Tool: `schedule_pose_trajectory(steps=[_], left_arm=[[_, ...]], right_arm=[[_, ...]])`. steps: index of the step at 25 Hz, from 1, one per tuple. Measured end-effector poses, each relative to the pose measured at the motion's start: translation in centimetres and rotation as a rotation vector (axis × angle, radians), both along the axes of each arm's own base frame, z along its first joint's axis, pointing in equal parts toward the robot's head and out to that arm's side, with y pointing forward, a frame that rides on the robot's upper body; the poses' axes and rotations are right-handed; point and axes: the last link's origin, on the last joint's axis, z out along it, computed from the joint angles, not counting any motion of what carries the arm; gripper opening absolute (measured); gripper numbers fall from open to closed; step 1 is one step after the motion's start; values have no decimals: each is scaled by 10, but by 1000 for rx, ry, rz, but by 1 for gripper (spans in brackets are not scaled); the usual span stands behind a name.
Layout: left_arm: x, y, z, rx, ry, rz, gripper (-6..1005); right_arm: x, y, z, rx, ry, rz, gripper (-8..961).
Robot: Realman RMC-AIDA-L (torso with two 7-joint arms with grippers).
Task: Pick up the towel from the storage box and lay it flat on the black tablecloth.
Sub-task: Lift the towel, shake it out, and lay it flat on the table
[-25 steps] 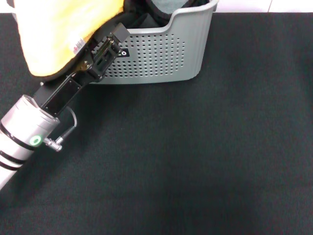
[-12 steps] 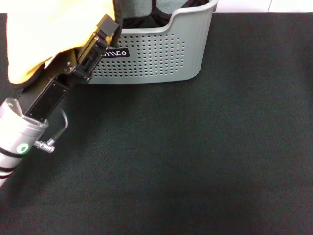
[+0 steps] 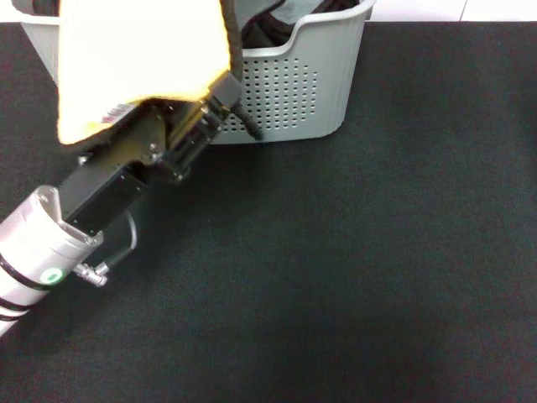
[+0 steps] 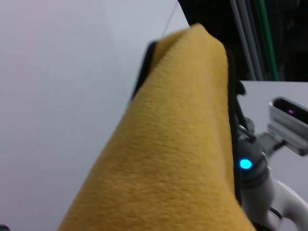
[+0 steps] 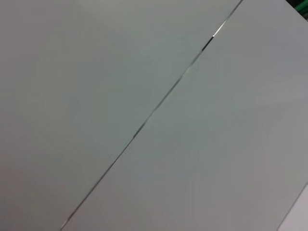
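The fluffy yellow towel [image 3: 138, 63] hangs bunched from our left gripper [image 3: 214, 109], clamped on it before the light grey perforated storage box [image 3: 294, 84] at the far left (right arm partly seen in the left wrist view), and may land folded on the black tablecloth [image 3: 377, 252].

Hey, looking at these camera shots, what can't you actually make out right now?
- Left gripper fingertips: head view, draped by the towel.
- Storage box contents and label: head view, cut off by the top edge, covered by towel and arm.
- Right gripper: left wrist view, mostly hidden behind the towel; its wrist view shows only a pale surface.
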Motion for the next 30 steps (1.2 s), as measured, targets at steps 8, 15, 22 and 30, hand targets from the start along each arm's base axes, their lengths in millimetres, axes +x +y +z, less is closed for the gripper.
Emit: schedule_pose_trajectory(steps=[8, 15, 22, 30], left_arm=[[2, -4, 0, -32, -11, -27, 448], [2, -6, -1, -72, -14, -36, 334], [7, -5, -6, -140, 15, -81, 243], [11, -4, -8, -171, 27, -104, 254]], right_arm=[[5, 0, -4, -5, -4, -8, 41], [7, 0, -4, -9, 2, -14, 42], [7, 1, -3, 5, 4, -12, 43], [8, 1, -2, 7, 13, -13, 44]])
